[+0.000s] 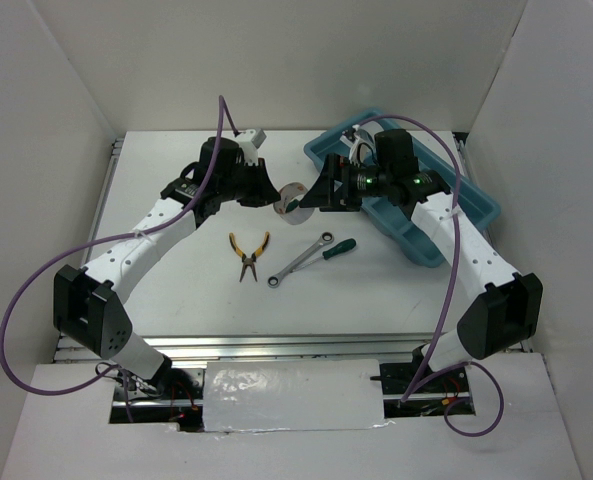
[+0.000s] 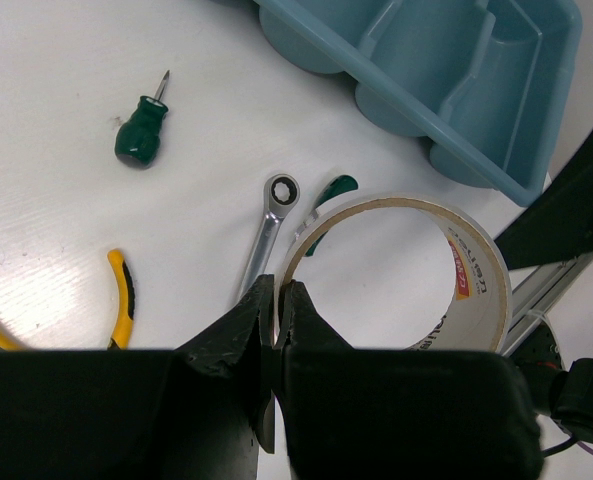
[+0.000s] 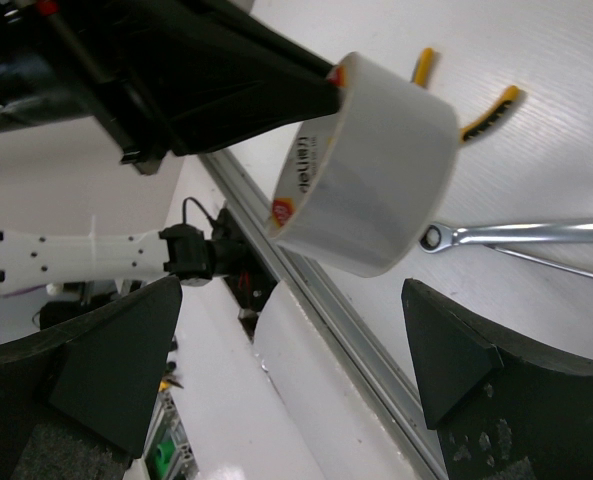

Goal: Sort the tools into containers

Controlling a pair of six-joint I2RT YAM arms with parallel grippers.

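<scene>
Above the middle of the table, between the two arms, your left gripper (image 2: 276, 295) is pinching the wall of the tape roll (image 2: 471, 280). One finger is sitting inside the ring and one outside, so the roll is hanging clear of the surface rather than resting on it. Your right gripper (image 3: 291, 370) is facing it with its fingers spread wide, framing the roll in the wrist view but not touching it. That is looking like a hand-over in the making. The teal tray (image 1: 481, 205) is lying at the far right, on the right arm's side, so you are probably passing the roll across because that arm is better placed to reach the compartments. Gripping by the thin wall is leaving the broad outer band free for the right fingers to close on. Below, the yellow-handled pliers (image 1: 248, 252), the wrench (image 1: 298, 260) and a green-handled screwdriver (image 1: 339, 248) are lying loose on the table, waiting to be sorted. A second stubby screwdriver (image 2: 141, 135) is showing in the left wrist view.
</scene>
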